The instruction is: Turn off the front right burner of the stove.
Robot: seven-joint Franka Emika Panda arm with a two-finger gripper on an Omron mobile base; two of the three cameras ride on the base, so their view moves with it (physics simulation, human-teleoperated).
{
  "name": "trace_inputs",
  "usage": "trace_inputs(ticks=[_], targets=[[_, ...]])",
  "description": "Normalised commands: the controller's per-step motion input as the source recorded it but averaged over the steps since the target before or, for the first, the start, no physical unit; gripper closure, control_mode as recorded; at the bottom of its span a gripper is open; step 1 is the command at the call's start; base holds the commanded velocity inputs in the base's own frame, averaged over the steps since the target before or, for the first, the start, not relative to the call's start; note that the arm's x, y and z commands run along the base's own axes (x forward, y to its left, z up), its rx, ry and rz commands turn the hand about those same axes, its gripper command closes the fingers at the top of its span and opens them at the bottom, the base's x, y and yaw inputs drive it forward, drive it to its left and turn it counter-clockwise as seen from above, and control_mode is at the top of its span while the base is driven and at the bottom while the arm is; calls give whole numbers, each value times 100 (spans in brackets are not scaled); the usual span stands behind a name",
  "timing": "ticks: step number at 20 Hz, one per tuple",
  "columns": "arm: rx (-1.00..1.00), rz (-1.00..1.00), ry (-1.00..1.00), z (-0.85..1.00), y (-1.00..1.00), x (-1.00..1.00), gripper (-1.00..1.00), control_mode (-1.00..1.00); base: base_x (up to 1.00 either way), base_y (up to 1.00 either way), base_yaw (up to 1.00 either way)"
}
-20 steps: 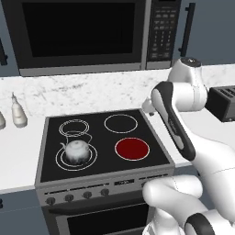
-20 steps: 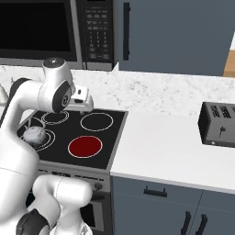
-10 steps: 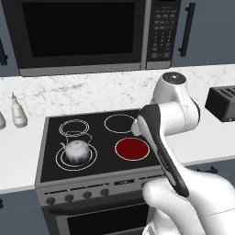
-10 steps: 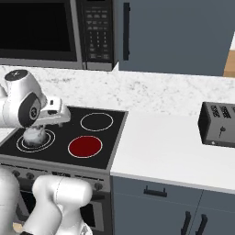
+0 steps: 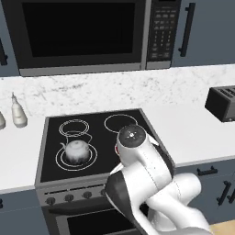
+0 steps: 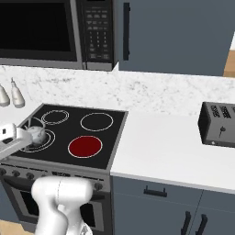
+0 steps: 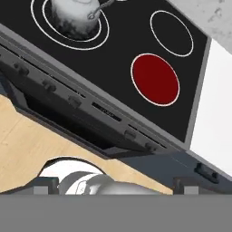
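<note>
One red-glowing burner [image 6: 85, 146] sits front right on the stove [image 6: 27, 161], beside a kettle [image 6: 35, 134], while the gripper's fingers are wide apart, so the gripper is open.

Red front right burner [image 6: 85, 146], black stove [image 6: 114, 137] glass, silver kettle [image 7: 74, 16], white-speckled counter [image 6: 156, 151]

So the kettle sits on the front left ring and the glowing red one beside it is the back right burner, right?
Not quite. The kettle is on the front left ring, but the red front right burner is nearest the knobs, as the right base view shows.
</note>
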Motion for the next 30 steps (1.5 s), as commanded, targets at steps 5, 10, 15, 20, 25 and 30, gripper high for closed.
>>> trace_inputs(ticks=[5,10,15,20,25,30], targets=[[-22,16,-5,-76,53,-39,-100,-100,0,0,0],[-14,6,-12,-71,32,0,-100,-100,0,0,0],[0,0,-28,-43,0,28,-100,-100,0,0,0],[0,0,-20,-48,0,17,-100,-100,0,0,0],[3,0,-24,-45,0,0,-100,-100,0,0,0],[20,-1,-29,-14,-15,0,-100,-100,0,0,0]])
